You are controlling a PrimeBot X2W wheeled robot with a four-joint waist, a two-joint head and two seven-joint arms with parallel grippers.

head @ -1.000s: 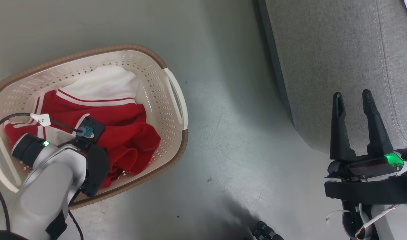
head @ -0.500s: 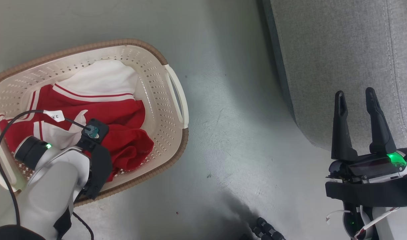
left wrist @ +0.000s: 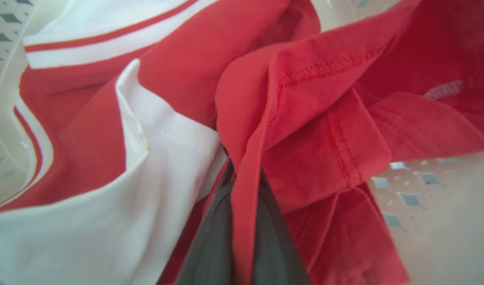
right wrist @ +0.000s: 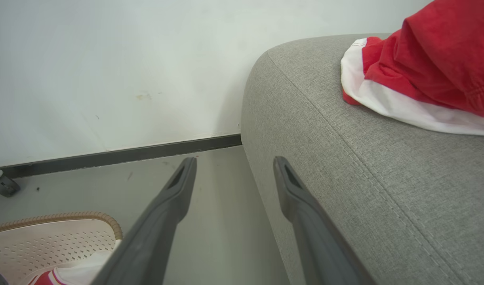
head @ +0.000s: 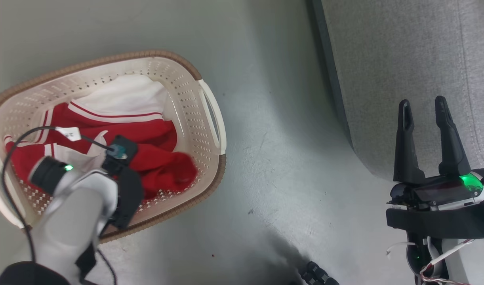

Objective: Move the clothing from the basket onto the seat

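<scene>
Pinching clothing (left wrist: 313, 99) fold in basket (head: 182, 99): left claw (left wrist: 244, 174) clamped on it | right claw (head: 421, 102) apart, near seat (head: 404, 47)

Cannot see the fingertips of the left gripper (left wrist: 245, 186): buried under a red fold of the clothing (left wrist: 313, 118). Cannot see the left part of the near rim of the basket (head: 210, 118) from the head, covered by the left forearm (head: 71, 221). Cannot read the small blurred tag (head: 69, 133) above the wrist. Loses the seat (head: 404, 59) past the top and right edges there, and the garment (right wrist: 432, 63) lying on it likewise in the right wrist view.
</scene>
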